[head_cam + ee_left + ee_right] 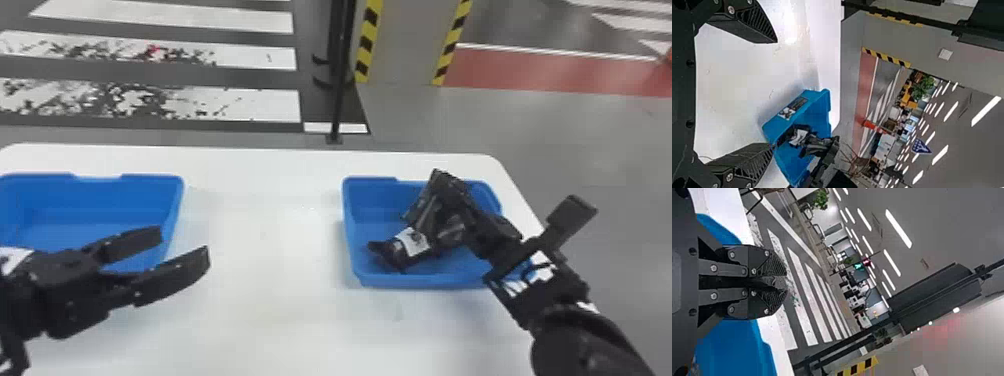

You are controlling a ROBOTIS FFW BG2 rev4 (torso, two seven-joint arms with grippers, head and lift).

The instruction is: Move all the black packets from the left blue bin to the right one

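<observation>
Head view: A white table (265, 305) holds two blue bins, set well apart. The left gripper (184, 245) is above the near right corner of the left blue bin (100, 190), its two flat fingers spread wide with a gap between them. The right gripper (442, 187) reaches in from the lower right, over the right blue bin (425, 281). Inside that bin, at least one black packet (387, 255) with a white label lies beneath and beside the gripper. Past the table are white floor stripes (165, 20), a black pole (341, 75) and a red floor band (550, 72).

Left wrist view: The left gripper's fingers stand wide apart, with the white tabletop between them. Farther off is the right blue bin, dark packaging with a white patch inside it, and the right gripper is at the bin.

Right wrist view: The right gripper's fingers are drawn close together, leaving a narrow slit with something dark in it. I cannot tell whether that is a packet in its grasp. Blue bin walls show around the fingers, with the table's edge, the striped floor and a hall with ceiling lights (898, 228) beyond.
</observation>
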